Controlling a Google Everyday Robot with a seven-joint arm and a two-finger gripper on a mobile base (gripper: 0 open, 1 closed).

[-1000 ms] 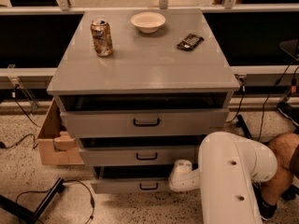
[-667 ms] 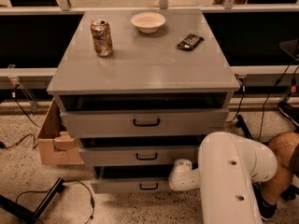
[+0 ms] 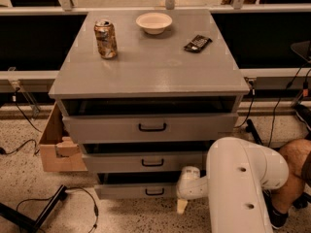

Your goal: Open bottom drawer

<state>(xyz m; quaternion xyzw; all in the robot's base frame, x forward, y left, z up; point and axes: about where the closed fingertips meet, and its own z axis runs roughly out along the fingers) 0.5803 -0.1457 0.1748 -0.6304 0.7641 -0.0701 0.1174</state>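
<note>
The grey cabinet [image 3: 146, 67] has three drawers, each with a dark gap showing above its front. The bottom drawer [image 3: 131, 191] is the lowest, with a shallow grey front and a small black loop handle [image 3: 154, 192]. It stands slightly out from the cabinet. My gripper [image 3: 182, 204] hangs from the big white arm [image 3: 238, 188] at the lower right. It sits just right of the bottom drawer's handle, low in front of the drawer front and close to the floor. It holds nothing that I can see.
On the cabinet top stand a drink can [image 3: 106, 39], a white bowl [image 3: 154, 22] and a dark packet [image 3: 198, 43]. A cardboard box [image 3: 56, 147] stands left of the cabinet. Cables and a black stand [image 3: 34, 215] lie on the floor. A person's knee [image 3: 296, 159] is at the right.
</note>
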